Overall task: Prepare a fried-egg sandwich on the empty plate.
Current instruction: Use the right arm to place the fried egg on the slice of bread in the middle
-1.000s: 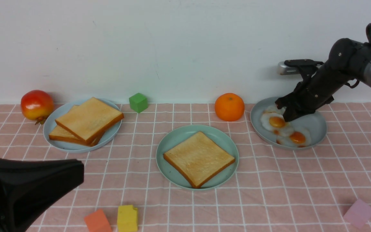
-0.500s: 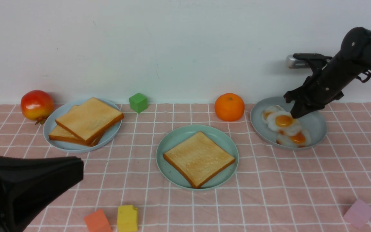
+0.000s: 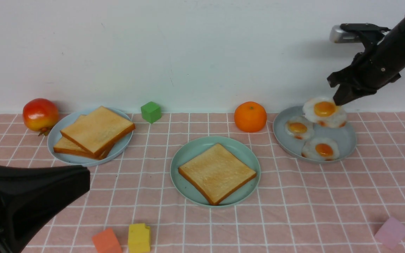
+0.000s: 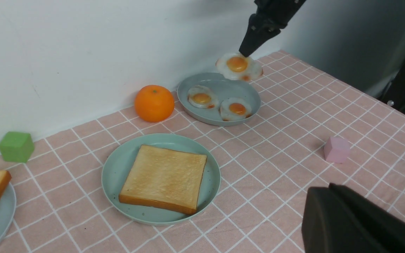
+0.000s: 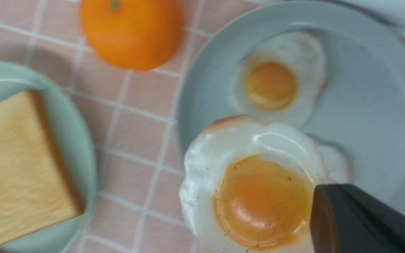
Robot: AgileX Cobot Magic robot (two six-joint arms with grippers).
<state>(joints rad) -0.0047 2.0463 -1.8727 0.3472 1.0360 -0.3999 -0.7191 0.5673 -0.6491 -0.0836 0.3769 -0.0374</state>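
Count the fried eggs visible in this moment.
3. The held egg hangs from the right gripper above the grey plate; the back egg and front egg lie on it. None looks hidden.

Setting, as I view it: staged lab bench. Pink checked cloth (image 3: 294,196), bare white wall (image 3: 188,52), robot arm (image 3: 381,68), coloured blocks (image 3: 139,238).

- On the right arm (image 3: 385,63): stretched forward from the right edge and held high, with the black forearm sloping down and leftward to the wrist.
- At the right gripper (image 3: 338,99): tip pointed downward, jaws pressed together on the rim of a fried egg (image 3: 324,111), which hangs clear in the air; only one dark finger (image 5: 357,218) visible in the right wrist view.
- At the left gripper (image 3: 87,184): low at the near left corner, pointing rightward, jaws closed into one black wedge, holding nothing.
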